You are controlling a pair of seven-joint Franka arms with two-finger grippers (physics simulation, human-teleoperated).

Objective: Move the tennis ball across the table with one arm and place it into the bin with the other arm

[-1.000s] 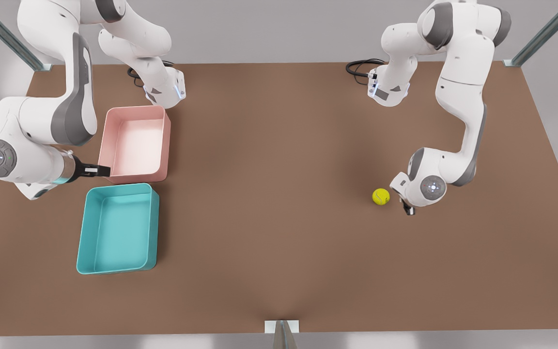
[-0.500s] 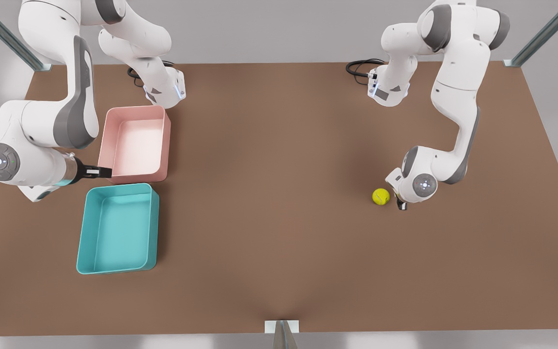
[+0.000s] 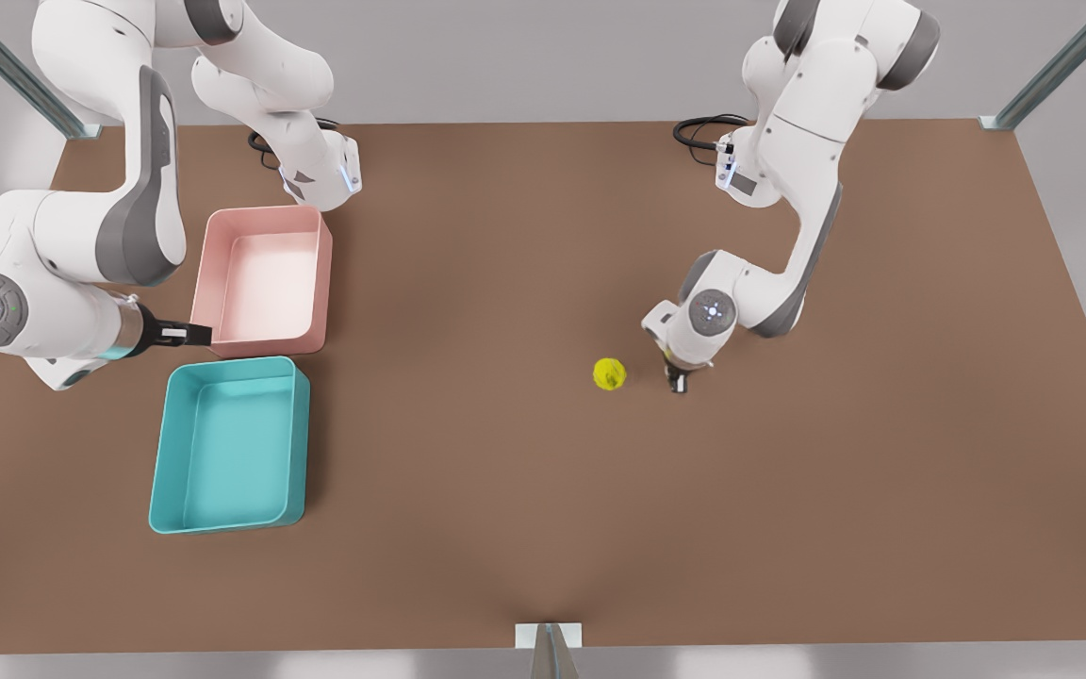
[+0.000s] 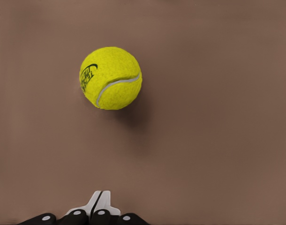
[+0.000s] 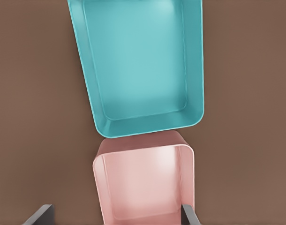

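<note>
The tennis ball (image 3: pixel 609 373) lies on the brown table (image 3: pixel 505 490), a little to the front view's right of the middle. In the left wrist view the ball (image 4: pixel 110 78) shows a pale seam and a dark logo. My left gripper (image 3: pixel 676 382) is low over the table, just to the front view's right of the ball with a small gap; its fingertips (image 4: pixel 100 205) are pressed together, so it is shut. The teal bin (image 3: pixel 166 453) stands at the front view's left and is empty (image 5: pixel 138 61). My right gripper (image 3: pixel 189 332) waits open above the gap between the two trays.
A pink tray (image 3: pixel 265 283) (image 5: pixel 145 187) stands right behind the teal bin, its end nearly touching it. A black cable (image 3: pixel 699 132) is coiled at the table's far edge. A metal bracket (image 3: pixel 548 637) sits at the near edge.
The left arm swept toward the front view's left and the ball travelled that way with it, ending a short gap ahead of the gripper. The right arm barely shifted.
</note>
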